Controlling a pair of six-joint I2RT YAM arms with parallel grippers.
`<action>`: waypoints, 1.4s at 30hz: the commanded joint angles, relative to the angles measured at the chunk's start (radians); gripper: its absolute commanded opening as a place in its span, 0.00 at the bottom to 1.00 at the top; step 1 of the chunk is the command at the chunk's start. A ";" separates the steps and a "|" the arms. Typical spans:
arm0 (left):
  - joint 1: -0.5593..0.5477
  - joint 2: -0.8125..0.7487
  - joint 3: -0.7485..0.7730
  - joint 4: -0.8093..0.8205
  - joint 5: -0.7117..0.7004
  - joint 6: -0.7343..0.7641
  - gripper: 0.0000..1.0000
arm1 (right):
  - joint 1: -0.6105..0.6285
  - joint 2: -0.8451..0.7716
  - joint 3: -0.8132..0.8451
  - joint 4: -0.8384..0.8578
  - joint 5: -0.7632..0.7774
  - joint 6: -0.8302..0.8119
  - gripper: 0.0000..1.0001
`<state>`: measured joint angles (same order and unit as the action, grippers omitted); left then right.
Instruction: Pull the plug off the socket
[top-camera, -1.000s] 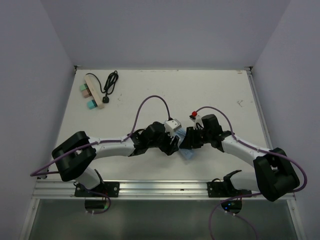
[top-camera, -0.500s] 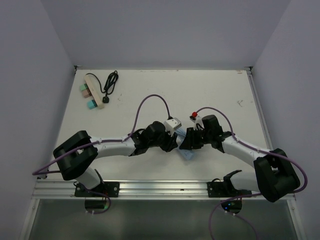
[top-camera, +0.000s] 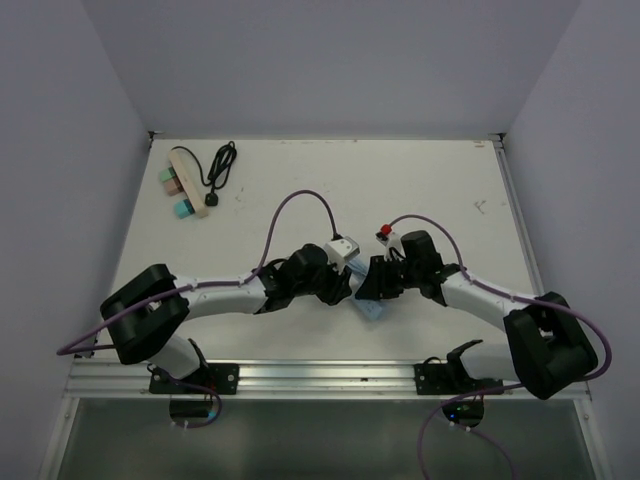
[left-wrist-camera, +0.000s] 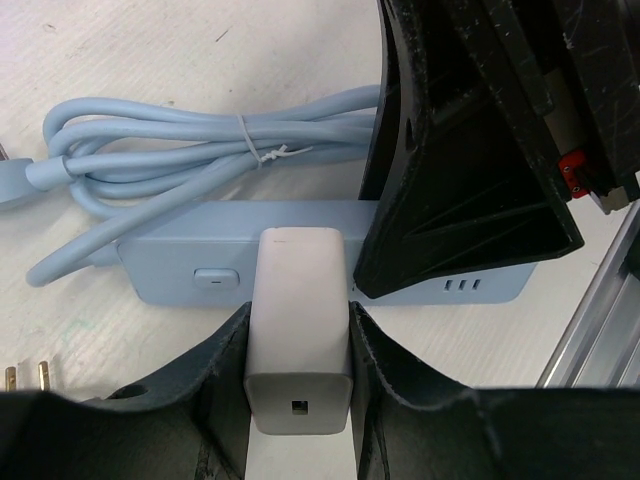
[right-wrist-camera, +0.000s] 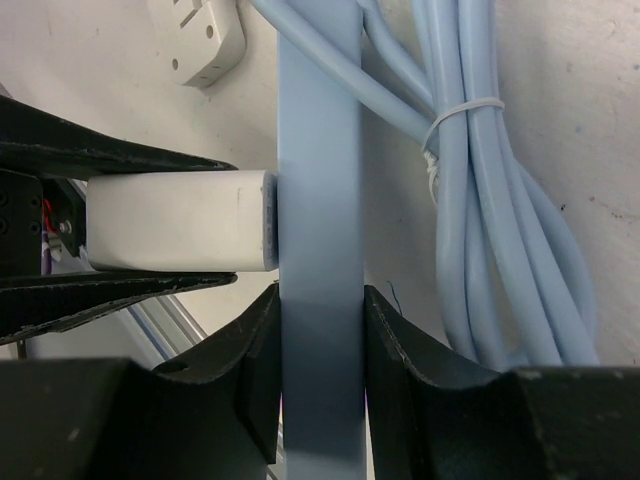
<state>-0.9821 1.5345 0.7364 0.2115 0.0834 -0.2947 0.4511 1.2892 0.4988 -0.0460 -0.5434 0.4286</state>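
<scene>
The left arm and right arm are built of white tubular links between bulky black joint housings. Each carries a thin purple cable: the left cable and the right cable. A white camera block sits at the left wrist, and a red dot at the right. The left gripper and right gripper have matte black, curved fingers. The right gripper's scratched body bears a small red tab.
</scene>
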 joint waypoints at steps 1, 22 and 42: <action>-0.007 -0.097 0.009 0.071 0.012 0.014 0.00 | -0.006 0.041 -0.023 0.025 0.126 -0.004 0.00; 0.029 -0.189 -0.005 0.060 -0.005 -0.030 0.00 | -0.009 0.099 0.014 -0.121 0.436 0.062 0.00; 0.074 -0.220 0.156 -0.205 -0.019 -0.124 0.00 | -0.006 0.142 0.035 -0.156 0.499 0.085 0.00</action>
<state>-0.9173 1.4525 0.8040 -0.0238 0.0540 -0.3553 0.4934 1.3685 0.5774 -0.0174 -0.4854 0.5430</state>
